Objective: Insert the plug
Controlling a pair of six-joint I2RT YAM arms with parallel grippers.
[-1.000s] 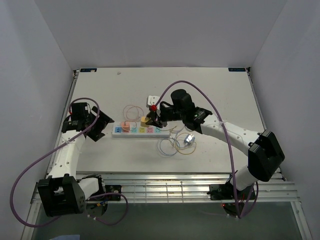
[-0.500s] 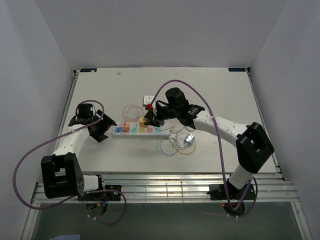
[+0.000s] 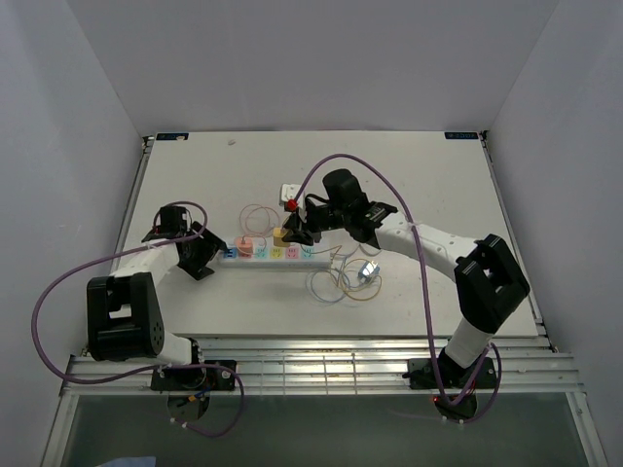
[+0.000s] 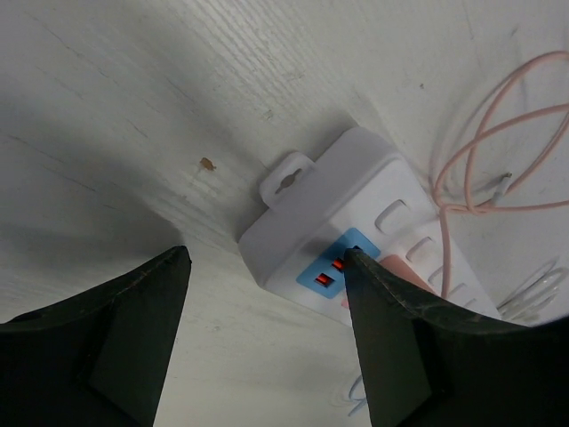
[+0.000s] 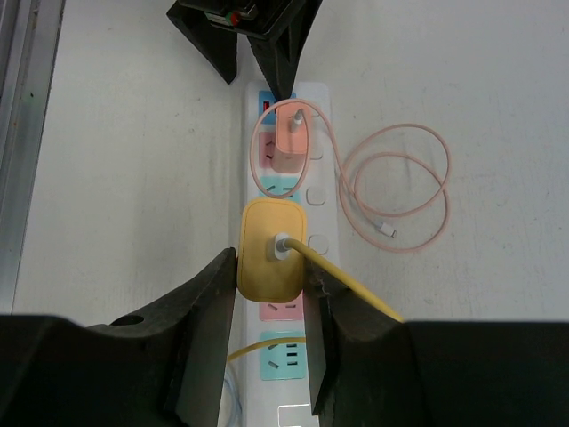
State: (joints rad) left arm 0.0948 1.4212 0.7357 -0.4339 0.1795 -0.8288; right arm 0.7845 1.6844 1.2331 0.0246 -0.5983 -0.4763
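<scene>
A white power strip (image 3: 274, 254) with coloured sockets lies mid-table. My right gripper (image 5: 269, 263) is shut on the yellow plug (image 5: 267, 233), which stands over the strip (image 5: 317, 169) with its yellow cable (image 5: 351, 283) trailing back. I cannot tell how deep the plug sits. From above, this gripper (image 3: 290, 233) is over the strip's middle. A pink plug (image 5: 289, 133) sits in a socket further along. My left gripper (image 4: 267, 258) is open at the strip's left end (image 4: 311, 200). One finger (image 4: 400, 329) lies over the blue switch panel; the other (image 4: 124, 329) is apart from the strip.
A pink cable coil (image 3: 258, 216) lies behind the strip. Looped cables (image 3: 336, 282) and a small silver part (image 3: 368, 270) lie in front of the strip, on the right. A metal rail (image 3: 311, 360) runs along the near edge.
My left arm has come down to the strip's left end and its jaws have narrowed. My right gripper has shifted slightly left with the yellow plug, still over the strip.
</scene>
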